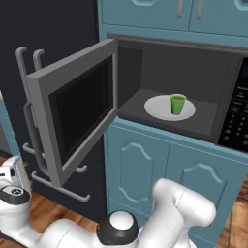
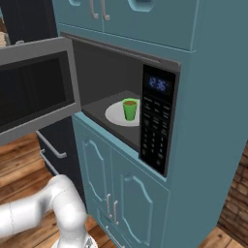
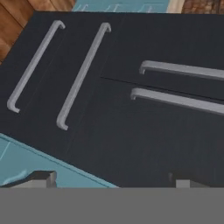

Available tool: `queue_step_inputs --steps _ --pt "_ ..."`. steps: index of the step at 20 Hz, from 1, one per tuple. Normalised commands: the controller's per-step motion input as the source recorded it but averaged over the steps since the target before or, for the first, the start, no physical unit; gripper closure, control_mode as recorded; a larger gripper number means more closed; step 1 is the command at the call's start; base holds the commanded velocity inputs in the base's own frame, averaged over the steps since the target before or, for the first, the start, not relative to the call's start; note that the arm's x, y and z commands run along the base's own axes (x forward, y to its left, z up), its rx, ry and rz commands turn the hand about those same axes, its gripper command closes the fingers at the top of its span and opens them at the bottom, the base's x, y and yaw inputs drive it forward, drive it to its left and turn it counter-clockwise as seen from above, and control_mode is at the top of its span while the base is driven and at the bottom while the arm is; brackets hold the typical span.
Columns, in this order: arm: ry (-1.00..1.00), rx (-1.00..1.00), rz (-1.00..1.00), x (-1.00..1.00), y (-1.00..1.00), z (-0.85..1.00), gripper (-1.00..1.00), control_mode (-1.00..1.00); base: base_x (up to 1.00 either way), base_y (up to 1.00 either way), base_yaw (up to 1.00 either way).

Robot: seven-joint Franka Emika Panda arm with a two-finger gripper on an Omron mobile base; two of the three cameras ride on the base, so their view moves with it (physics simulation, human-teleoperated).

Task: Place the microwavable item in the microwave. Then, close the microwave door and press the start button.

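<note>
**Kitchen wall unit: cup loaded, door and start outstanding**

Teal cabinetry, wood floor. Green cup (image 1: 178,103) upright on turntable plate (image 1: 157,107) inside microwave (image 1: 193,58), well away from claw (image 3: 113,181). Microwave door (image 1: 72,111) swung wide; keypad (image 2: 156,128) unpressed. Claw fully spread, empty, facing black fridge doors (image 3: 131,131).

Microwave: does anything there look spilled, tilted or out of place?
Nothing stands out. The green cup stands upright on the white plate inside the microwave, with no spill around it. The microwave door hangs wide open, so closing it is not yet done.
</note>
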Motion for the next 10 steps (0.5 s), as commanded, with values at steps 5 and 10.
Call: queue_step_inputs --steps 5,10 --pt "0.01 -0.03 -0.10 0.24 -0.38 -0.21 -1.00 -1.00 0.00 0.00 0.00" --pt "0.00 0.02 -0.31 -0.06 -1.00 0.02 -1.00 -1.00 0.00 0.00 0.00"
